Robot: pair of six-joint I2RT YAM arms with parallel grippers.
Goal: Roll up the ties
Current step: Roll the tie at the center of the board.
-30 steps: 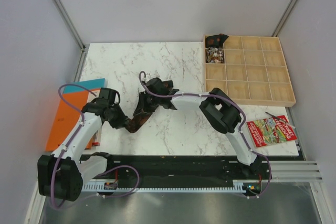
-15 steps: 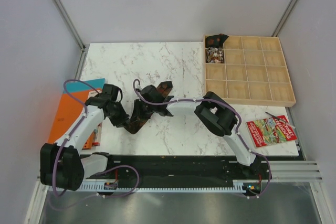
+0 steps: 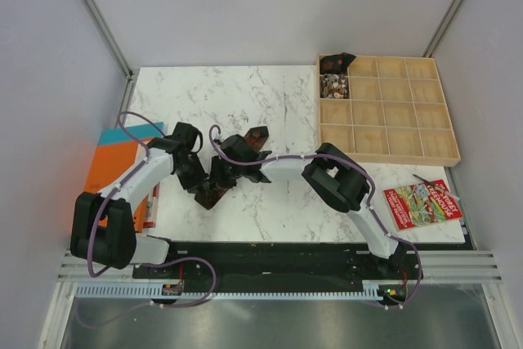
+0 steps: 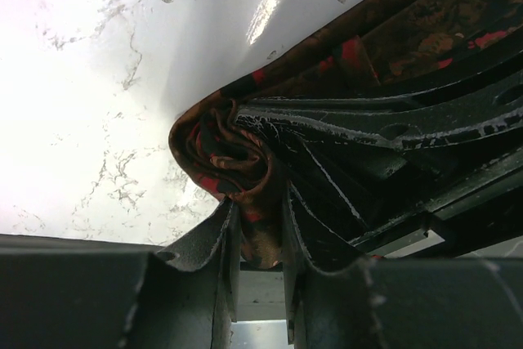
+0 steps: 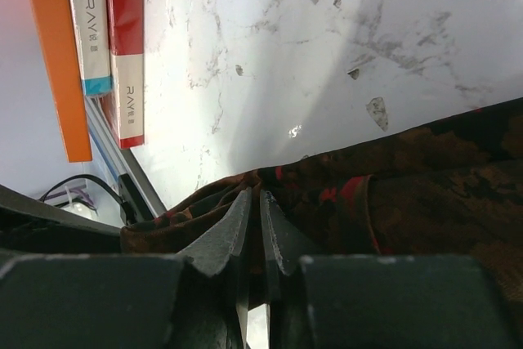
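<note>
Left arm (image 3: 144, 174) swung inward, jaws pinching tie (image 4: 230, 151).

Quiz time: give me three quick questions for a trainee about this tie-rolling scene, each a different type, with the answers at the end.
1. True or false: the left gripper is shut on the tie.
2. Multiple choice: where does the wooden tray sit in the top view? A) at the table's far right corner. B) along the table's left edge. C) between the two arm bases.
3. Fill in the blank: in the left wrist view, the part of the tie at the jaws is wound into a small ____.

Key: 1 true; 2 A; 3 roll.
</note>
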